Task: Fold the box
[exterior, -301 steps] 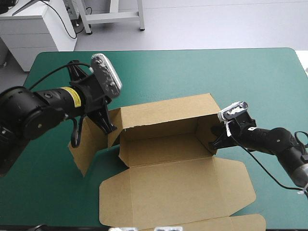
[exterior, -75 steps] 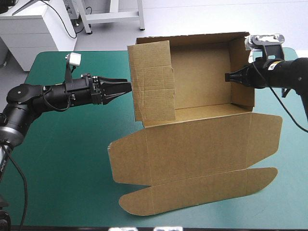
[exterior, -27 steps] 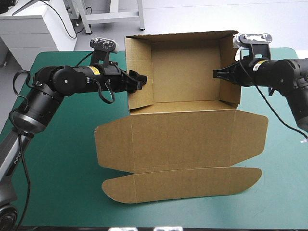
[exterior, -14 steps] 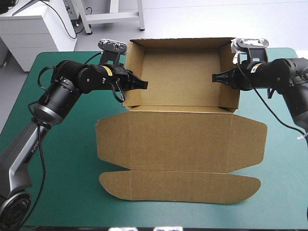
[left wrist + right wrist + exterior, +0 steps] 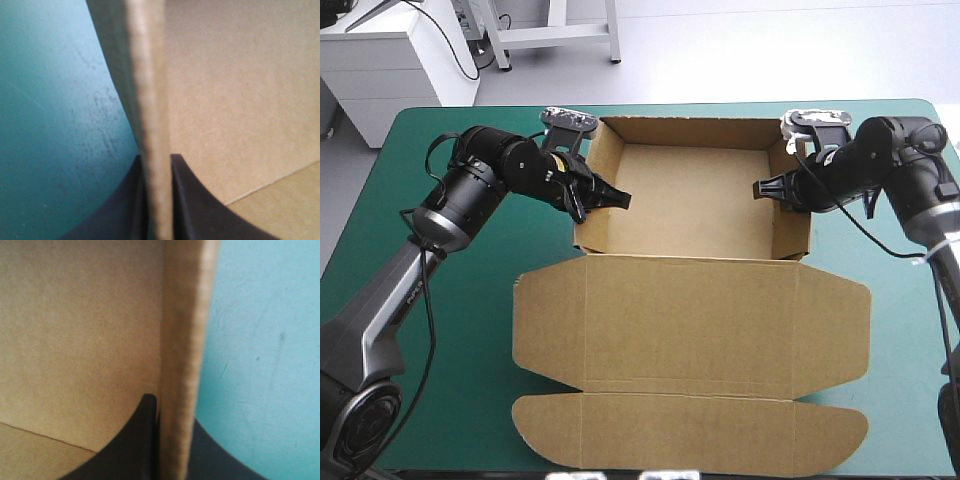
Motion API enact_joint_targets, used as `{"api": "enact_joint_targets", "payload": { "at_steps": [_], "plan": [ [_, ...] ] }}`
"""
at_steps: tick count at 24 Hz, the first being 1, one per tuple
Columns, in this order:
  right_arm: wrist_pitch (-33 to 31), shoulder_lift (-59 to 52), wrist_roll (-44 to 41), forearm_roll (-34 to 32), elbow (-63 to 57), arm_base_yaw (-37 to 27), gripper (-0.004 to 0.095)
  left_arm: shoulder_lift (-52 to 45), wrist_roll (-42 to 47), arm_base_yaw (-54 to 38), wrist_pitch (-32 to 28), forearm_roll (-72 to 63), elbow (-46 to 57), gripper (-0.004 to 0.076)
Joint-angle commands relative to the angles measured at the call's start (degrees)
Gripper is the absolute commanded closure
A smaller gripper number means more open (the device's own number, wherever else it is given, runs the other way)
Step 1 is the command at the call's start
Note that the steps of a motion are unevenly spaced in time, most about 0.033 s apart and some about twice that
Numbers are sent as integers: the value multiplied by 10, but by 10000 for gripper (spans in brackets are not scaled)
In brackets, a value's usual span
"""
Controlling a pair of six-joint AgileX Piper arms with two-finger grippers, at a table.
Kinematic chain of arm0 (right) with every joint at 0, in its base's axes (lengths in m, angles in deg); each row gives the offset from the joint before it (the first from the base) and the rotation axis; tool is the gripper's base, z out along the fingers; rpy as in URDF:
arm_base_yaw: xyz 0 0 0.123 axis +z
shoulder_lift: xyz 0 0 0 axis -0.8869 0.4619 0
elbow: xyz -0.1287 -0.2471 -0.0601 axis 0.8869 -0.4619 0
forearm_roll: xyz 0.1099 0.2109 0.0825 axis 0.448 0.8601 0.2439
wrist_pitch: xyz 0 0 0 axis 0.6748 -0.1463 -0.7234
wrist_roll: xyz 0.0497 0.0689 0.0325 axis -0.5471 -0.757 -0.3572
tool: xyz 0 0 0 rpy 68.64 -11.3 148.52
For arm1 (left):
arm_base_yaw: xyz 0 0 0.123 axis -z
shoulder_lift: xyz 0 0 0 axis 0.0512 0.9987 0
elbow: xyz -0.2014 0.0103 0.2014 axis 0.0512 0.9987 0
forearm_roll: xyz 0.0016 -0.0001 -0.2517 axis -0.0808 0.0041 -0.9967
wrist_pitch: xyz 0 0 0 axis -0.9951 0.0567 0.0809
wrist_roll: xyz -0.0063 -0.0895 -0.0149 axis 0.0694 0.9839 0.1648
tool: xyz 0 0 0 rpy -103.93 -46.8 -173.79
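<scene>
The brown box (image 5: 690,205) is held as an open tray above the teal-green cover, its walls up and its lid (image 5: 690,325) lying flat toward the near edge. My left gripper (image 5: 610,199) is shut on the box's left wall, one black finger on each side of the board edge (image 5: 150,125). On the opposite side my right gripper (image 5: 766,189) is shut on the right wall (image 5: 182,370) in the same way. The tray's floor shows beyond both walls in the wrist views.
The lid's rounded tuck flap (image 5: 690,445) reaches almost to the table's near edge. Bare teal-green cover (image 5: 440,330) lies to the left of the lid and along the right side (image 5: 910,330).
Held by both grippers, the box has come down from tilted, open side toward the camera, but is still above the table. Lid and flap slid toward the near edge.
</scene>
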Motion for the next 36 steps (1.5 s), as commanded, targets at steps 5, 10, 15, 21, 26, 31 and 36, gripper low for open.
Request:
{"api": "enact_joint_targets", "payload": {
  "at_steps": [5, 10, 15, 21, 26, 31, 36],
  "plan": [
    [-38, 35, 51, 34, 17, 2, 924, 19, -40, 9, 52, -14, -21, 732],
    [-38, 60, 38, -3, 17, 18, 924, 64, -44, 9, 78, -6, -21, 732],
    [-18, 100, -5, -67, 17, 88, 924, 98, -52, 9, 128, 31, -21, 732],
    [-24, 137, -22, -69, 17, 94, 924, 104, -52, 9, 129, 55, -21, 732],
    [-24, 137, -22, -80, 17, 94, 924, 104, -52, 9, 129, 65, -21, 729],
    [-32, 137, -19, -106, 17, 94, 911, 104, -57, -7, 129, 28, -21, 567],
    [-37, 137, -2, -111, 17, 94, 706, 104, -57, -36, 129, -16, -21, 320]
  ]
}}
